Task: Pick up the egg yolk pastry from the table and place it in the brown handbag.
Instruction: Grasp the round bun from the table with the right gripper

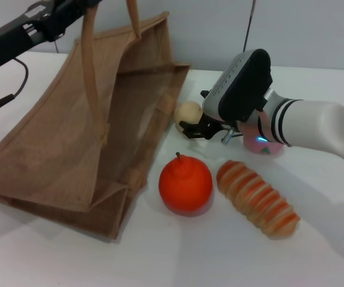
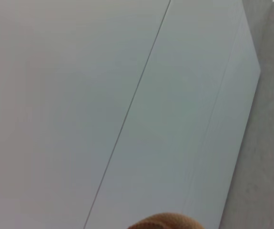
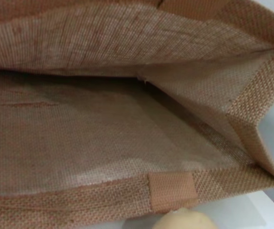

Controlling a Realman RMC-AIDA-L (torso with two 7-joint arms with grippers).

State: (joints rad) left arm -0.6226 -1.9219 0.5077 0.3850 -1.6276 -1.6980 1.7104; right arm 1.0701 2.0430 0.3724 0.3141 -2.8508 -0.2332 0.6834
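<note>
The brown handbag (image 1: pixel 70 137) lies tilted on the table with its mouth held open toward the right. My left gripper (image 1: pixel 79 11) holds its near loop handle (image 1: pixel 90 66) up at the top left; a bit of handle (image 2: pixel 165 222) shows in the left wrist view. The egg yolk pastry (image 1: pixel 187 112), a pale cream ball, rests on the table just outside the bag's mouth. My right gripper (image 1: pixel 193 128) sits low right beside it, on its front right side. The right wrist view looks into the bag's interior (image 3: pixel 103 138), with the pastry (image 3: pixel 184 221) at the picture's edge.
An orange fruit (image 1: pixel 185 183) stands in front of the pastry. An orange-striped long bread (image 1: pixel 256 198) lies to its right. A pink bun (image 1: pixel 261 141) is mostly hidden behind my right wrist. A black cable (image 1: pixel 10 92) hangs at the far left.
</note>
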